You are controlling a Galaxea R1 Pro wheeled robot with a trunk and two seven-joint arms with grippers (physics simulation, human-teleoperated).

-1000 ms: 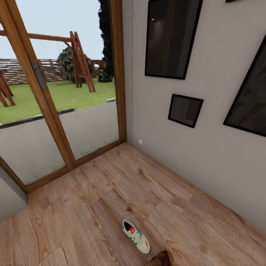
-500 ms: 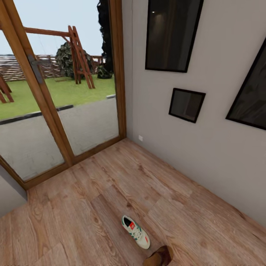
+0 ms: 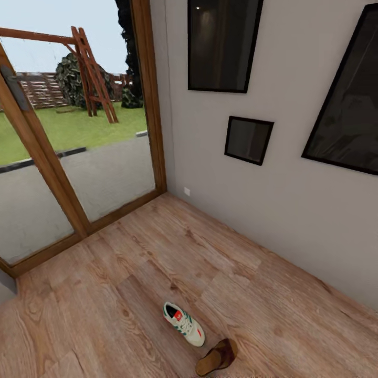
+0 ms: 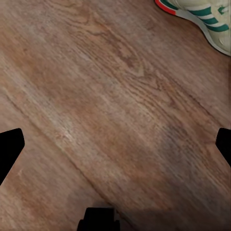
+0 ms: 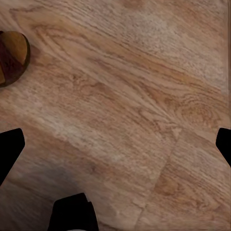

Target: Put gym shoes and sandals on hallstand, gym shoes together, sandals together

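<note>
Gym shoe (image 3: 183,324) on wood floor (image 3: 131,262), sandal (image 3: 216,357) just beside it, nearer camera. Left gripper (image 4: 115,144) spread wide over floor, shoe at frame edge. Right gripper (image 5: 115,144) likewise wide, empty, sandal near.

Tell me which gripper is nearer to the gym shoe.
Probably left. The left wrist view shows the gym shoe just beyond the open left fingers; the right fingers have a sandal ahead instead.
</note>
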